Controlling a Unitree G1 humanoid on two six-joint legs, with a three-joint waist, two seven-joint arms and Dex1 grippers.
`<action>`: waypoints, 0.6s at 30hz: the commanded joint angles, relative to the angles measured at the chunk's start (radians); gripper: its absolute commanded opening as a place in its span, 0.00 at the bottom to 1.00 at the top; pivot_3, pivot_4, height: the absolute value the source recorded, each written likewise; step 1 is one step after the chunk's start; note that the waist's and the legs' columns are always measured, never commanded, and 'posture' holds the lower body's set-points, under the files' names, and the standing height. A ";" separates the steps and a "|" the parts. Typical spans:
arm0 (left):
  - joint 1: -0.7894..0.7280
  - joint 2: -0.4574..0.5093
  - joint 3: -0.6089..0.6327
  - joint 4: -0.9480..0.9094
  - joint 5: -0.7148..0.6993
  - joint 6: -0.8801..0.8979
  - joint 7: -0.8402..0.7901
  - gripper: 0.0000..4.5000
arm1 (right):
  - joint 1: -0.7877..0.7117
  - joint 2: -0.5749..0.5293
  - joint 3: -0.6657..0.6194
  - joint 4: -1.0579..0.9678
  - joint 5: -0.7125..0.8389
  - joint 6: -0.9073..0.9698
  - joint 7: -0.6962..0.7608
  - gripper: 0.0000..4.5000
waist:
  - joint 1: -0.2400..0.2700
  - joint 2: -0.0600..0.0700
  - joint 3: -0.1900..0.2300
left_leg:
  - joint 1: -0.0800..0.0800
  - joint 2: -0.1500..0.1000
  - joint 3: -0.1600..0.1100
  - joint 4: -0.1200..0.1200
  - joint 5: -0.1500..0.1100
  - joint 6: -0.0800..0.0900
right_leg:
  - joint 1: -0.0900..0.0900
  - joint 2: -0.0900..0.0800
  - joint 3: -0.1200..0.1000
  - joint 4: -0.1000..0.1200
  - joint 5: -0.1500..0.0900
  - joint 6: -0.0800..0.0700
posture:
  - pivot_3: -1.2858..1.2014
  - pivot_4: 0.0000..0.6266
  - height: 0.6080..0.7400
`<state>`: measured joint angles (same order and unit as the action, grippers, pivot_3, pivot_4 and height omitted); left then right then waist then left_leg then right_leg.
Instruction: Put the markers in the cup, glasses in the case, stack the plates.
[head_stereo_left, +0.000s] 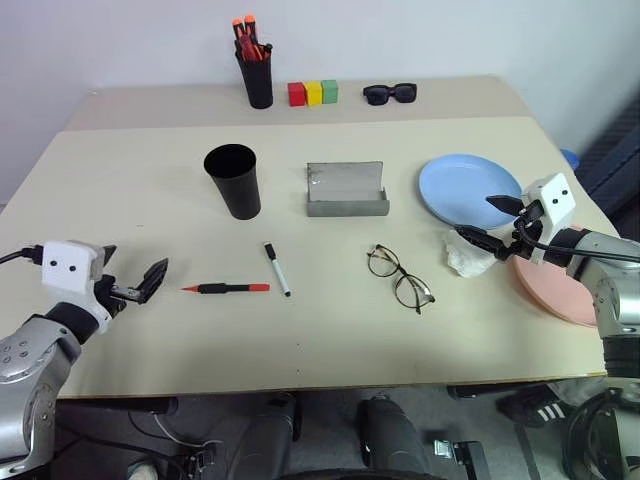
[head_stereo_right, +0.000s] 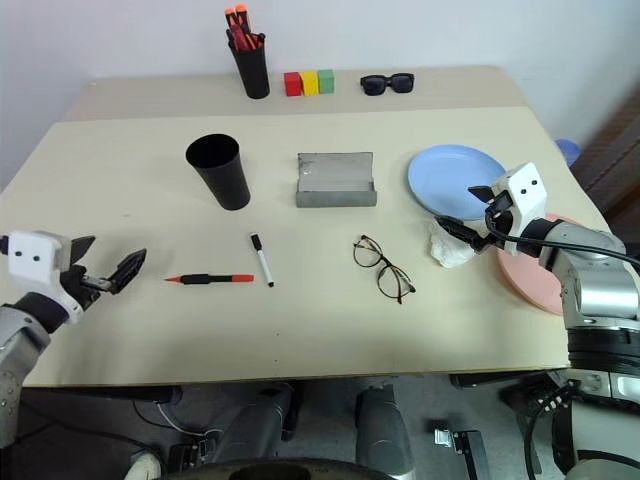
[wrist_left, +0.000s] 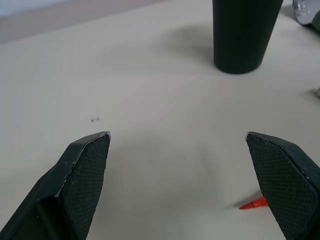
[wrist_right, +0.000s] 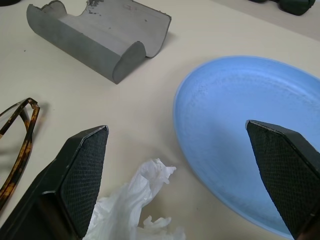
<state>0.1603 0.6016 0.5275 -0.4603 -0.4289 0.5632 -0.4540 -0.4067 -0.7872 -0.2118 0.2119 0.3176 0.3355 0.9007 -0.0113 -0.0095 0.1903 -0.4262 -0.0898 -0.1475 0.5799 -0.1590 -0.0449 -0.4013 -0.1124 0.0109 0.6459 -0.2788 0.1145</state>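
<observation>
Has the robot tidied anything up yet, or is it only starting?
Only starting. Nothing is done: the red marker and white marker lie on the table, the cup is empty, the glasses lie beside the open case, and the blue plate and pink plate sit unstacked. The left gripper and right gripper are open, holding nothing.

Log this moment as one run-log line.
left gripper: open, empty, near red pen | right gripper: open, empty, over crumpled white tissue beside light blue round plate | grey hinged case: open
</observation>
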 joint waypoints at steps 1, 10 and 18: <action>0.010 -0.004 0.026 -0.042 -0.020 0.003 0.005 0.99 | -0.032 -0.005 0.003 -0.017 0.000 -0.009 0.001 1.00 | -0.001 0.000 0.000 | 0.000 0.000 0.001 0.000 0.000 0.000 | 0.000 0.000 0.001 0.000 0.000 0.000 | 0.52 0.24 1.00; 0.014 -0.001 0.020 -0.062 -0.032 0.014 0.009 0.99 | -0.060 0.022 0.038 -0.044 0.010 0.000 -0.006 1.00 | 0.000 0.000 0.000 | 0.000 0.001 0.005 0.000 -0.001 0.002 | -0.001 0.000 0.004 0.000 0.000 0.000 | 0.52 0.24 1.00; -0.022 0.002 -0.077 -0.090 -0.029 0.034 -0.010 0.99 | -0.032 0.086 0.082 -0.134 0.005 0.009 -0.041 1.00 | 0.000 0.000 0.000 | 0.000 0.001 0.005 0.000 -0.001 0.002 | -0.001 0.001 0.004 0.000 0.000 0.000 | 0.52 0.24 1.00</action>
<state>0.1451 0.5916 0.4570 -0.5228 -0.4579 0.6017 -0.4575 -0.4370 -0.6992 -0.1190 0.1317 0.3181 0.3446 0.8718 -0.0115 -0.0097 0.1903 -0.4262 -0.0890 -0.1421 0.5801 -0.1598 -0.0433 -0.4028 -0.1111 0.0151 0.6462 -0.2787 0.1148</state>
